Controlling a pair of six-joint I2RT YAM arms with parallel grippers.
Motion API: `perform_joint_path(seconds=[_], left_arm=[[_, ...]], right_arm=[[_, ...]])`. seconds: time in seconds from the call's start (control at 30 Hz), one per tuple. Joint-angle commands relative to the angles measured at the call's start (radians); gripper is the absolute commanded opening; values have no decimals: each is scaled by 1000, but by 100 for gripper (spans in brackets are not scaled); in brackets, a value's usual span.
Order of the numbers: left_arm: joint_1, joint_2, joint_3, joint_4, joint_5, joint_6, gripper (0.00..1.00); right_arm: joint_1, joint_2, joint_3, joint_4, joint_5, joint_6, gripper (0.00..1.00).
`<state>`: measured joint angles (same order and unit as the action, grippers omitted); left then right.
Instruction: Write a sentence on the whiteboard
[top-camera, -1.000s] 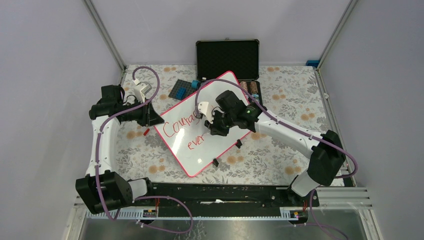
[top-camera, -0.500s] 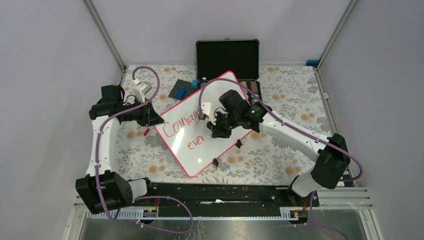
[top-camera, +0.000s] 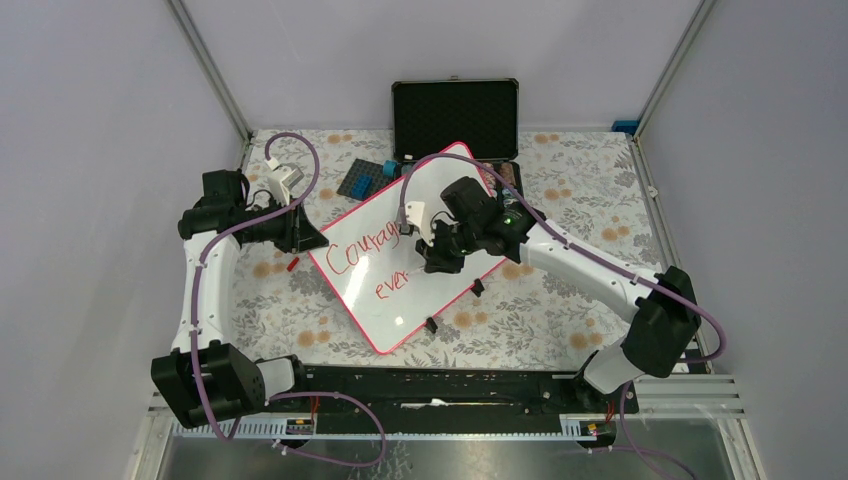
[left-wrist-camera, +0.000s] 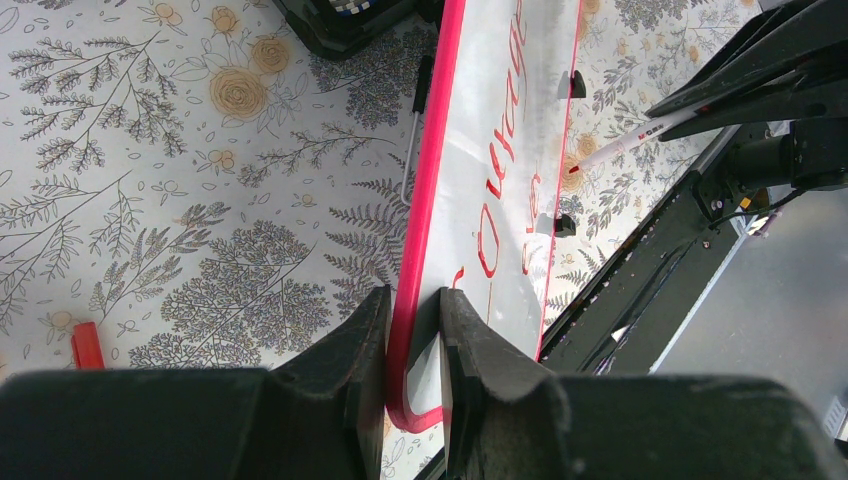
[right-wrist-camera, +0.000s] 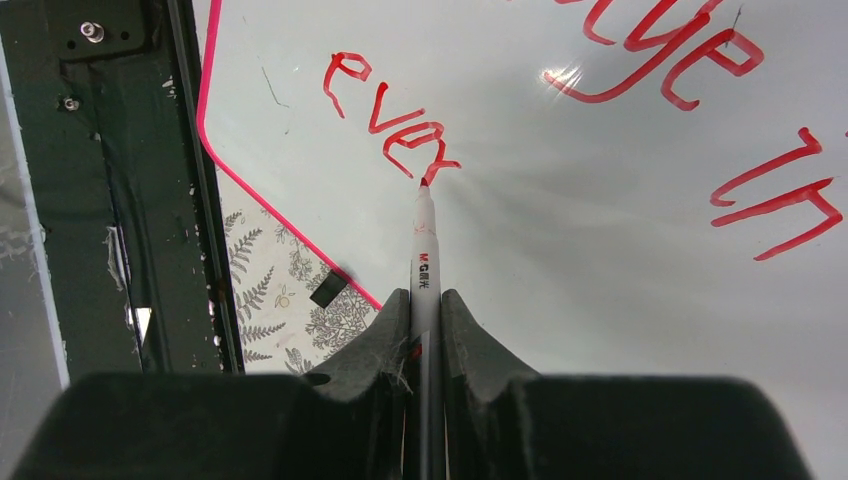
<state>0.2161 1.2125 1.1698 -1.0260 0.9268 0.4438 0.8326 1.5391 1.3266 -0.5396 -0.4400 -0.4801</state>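
Observation:
The whiteboard (top-camera: 400, 310) lies at a slant in the middle of the table, glossy white with a thin pink frame. The sentence (top-camera: 356, 256) is in red: "Courage in" above, "ever" (right-wrist-camera: 388, 122) below. My left gripper (top-camera: 316, 240) is shut on the whiteboard's left corner, and the pink frame (left-wrist-camera: 428, 200) runs between its fingers (left-wrist-camera: 415, 320). My right gripper (right-wrist-camera: 425, 305) is shut on a white marker (right-wrist-camera: 424, 250), tip down on the board at the end of "ever". That marker (left-wrist-camera: 640, 138) also shows in the left wrist view.
An open black case (top-camera: 455, 115) stands behind the board. A dark baseplate with a blue block (top-camera: 362, 178) lies at the back left. A red cap (top-camera: 292, 264) lies on the floral cloth by the left gripper. Two black clips (top-camera: 431, 324) sit on the board's near edge.
My right gripper has moved the marker a little to the right along the second line. The left arm and the board have not moved.

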Motion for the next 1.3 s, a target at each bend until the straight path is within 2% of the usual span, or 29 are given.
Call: perform_joint_path(seconds=[0.0,0.9,1.27], left_arm=[[-6,-5,-10,28,-26,24,1],[-7,-1,-8,28,-25,27,1],[-6,4,-7,28,-26,29,1]], right_arm=[[-7,8,22,29,-28,10,0],[-17,80,78,57,84,15,0],[-21,55,15,56,77,5,0]])
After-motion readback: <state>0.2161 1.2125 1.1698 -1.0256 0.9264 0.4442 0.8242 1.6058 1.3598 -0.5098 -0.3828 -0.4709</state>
